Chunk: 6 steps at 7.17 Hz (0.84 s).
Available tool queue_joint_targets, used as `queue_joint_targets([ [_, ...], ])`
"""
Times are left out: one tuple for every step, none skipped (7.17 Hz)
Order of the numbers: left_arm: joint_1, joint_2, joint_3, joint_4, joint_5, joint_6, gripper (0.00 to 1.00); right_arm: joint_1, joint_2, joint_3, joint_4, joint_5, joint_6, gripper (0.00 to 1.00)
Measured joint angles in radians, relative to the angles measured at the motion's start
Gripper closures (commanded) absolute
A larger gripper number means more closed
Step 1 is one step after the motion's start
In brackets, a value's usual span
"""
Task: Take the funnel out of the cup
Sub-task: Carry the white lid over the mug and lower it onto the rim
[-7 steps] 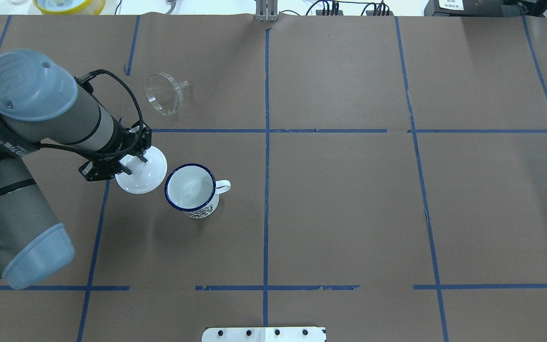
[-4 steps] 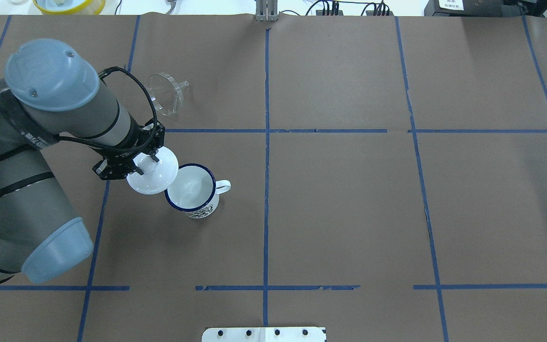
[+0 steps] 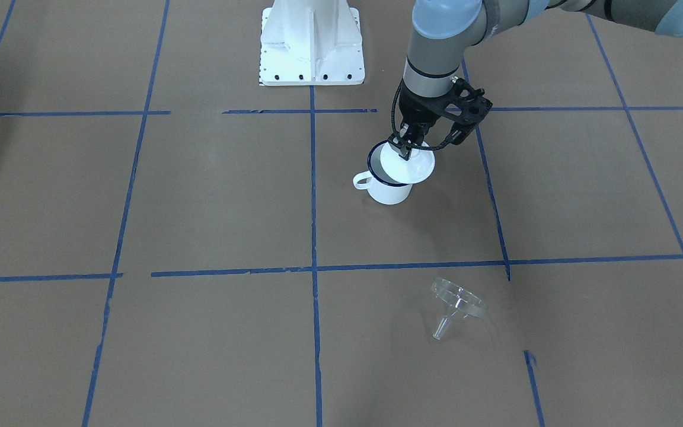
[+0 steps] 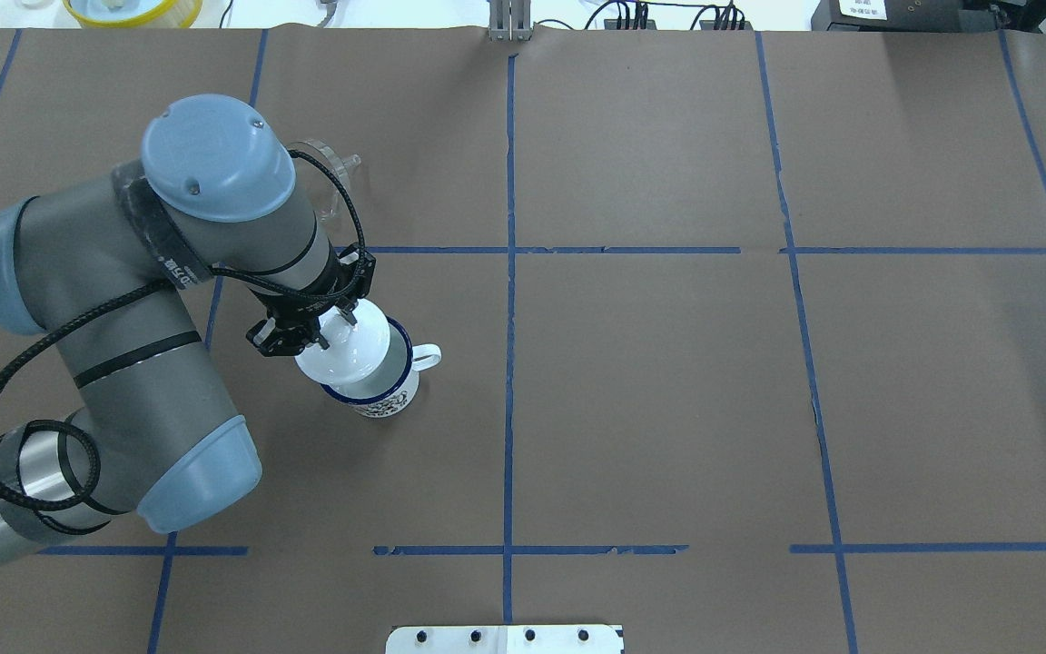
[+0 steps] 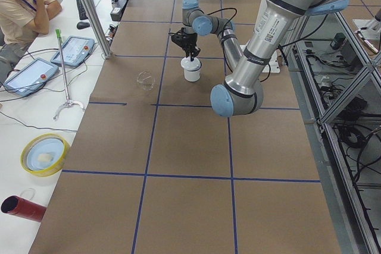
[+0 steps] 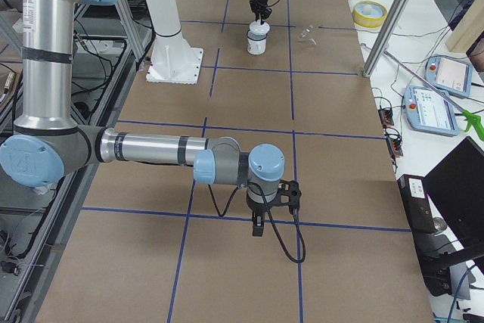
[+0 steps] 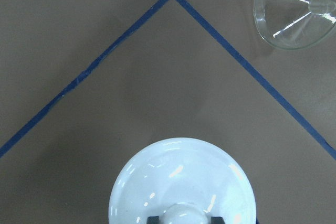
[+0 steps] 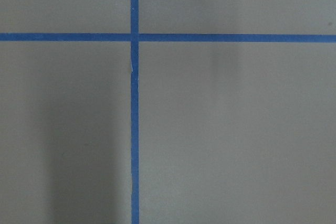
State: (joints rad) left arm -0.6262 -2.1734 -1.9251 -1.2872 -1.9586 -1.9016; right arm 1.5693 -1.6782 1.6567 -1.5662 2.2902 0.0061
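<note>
1. The left gripper (image 4: 330, 324) is pinching the knob of a white lid (image 4: 348, 350). Its two fingers are closing narrowly on the knob from either side, as the left wrist view is showing at its lower edge.
2. The lid is hanging flat side down over the cup (image 4: 385, 392). It is covering most of the mouth and leaving a crescent of the blue rim showing on the robot's right. Whether the lid is touching the rim cannot be told.
3. The cup is standing upright on the table (image 4: 668, 409), with its handle (image 4: 429, 356) pointing to the robot's right.
4. The funnel (image 3: 458, 303) is lying on its side on the table, out of the cup and well apart from it, across a line of blue tape (image 3: 412, 265) on the far side from the robot.
5. The funnel's long axis is running low along the table. Its spout (image 3: 440, 330) is pointing away from the robot and a little to the robot's right, and its wide rim is facing back towards the left arm.
6. The right gripper (image 6: 258, 226) is hanging over bare table far from the cup. It is showing only in the side view, so how far open it is cannot be told.
</note>
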Motion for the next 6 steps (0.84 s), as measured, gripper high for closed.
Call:
queue_joint_targets([
  [0.007,-0.003,0.004,0.000,0.001,-0.003,1.00,0.000,0.000,0.000,0.000,0.000,0.000,0.00],
  [0.013,-0.009,0.009,0.000,0.001,-0.005,1.00,0.000,0.000,0.000,0.000,0.000,0.000,0.00],
  [0.016,-0.015,0.015,0.000,0.000,-0.006,1.00,0.000,0.000,0.000,0.000,0.000,0.000,0.00],
  [0.016,-0.019,0.019,0.000,0.001,-0.006,1.00,0.000,0.000,0.000,0.000,0.000,0.000,0.00],
  [0.017,-0.021,0.022,-0.001,0.001,-0.007,1.00,0.000,0.000,0.000,0.000,0.000,0.000,0.00],
  [0.020,-0.021,0.023,-0.001,0.001,-0.007,1.00,0.000,0.000,0.000,0.000,0.000,0.000,0.00],
])
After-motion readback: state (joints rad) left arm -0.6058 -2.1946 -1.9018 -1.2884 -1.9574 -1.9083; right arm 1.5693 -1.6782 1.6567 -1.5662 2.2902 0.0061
